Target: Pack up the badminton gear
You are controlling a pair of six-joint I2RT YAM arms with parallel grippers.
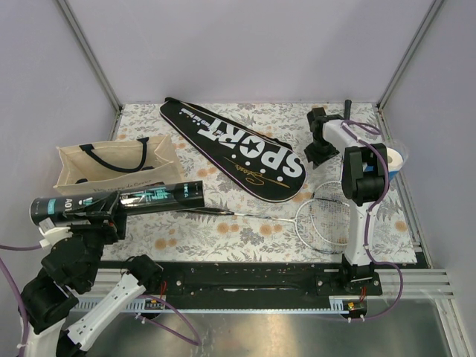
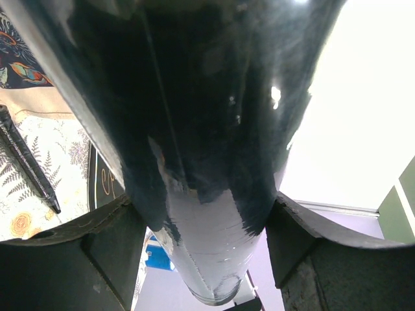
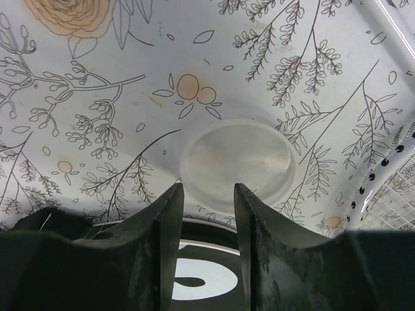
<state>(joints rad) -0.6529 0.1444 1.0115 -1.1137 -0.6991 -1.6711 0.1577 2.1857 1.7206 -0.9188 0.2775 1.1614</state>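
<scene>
Near left corner: my left hand (image 2: 207,253) was clamped round the black tube (image 1: 149,198), which it held level above the surface (image 1: 223,232). I judged this kept the tube's end reachable for loading.
Near right: racket (image 1: 327,219) lay flat, handle pointing toward the tube.
Left edge: tote bag (image 1: 111,160).
Centre to far edge: SPORT cover (image 1: 238,145), lying flat.
Far right: my right hand (image 3: 207,194) had its fingers spread and empty over a clear round disc (image 3: 237,162). The disc was probably a cap, and the hand looked lined up to pick it.
Shuttlecocks: none seen.
</scene>
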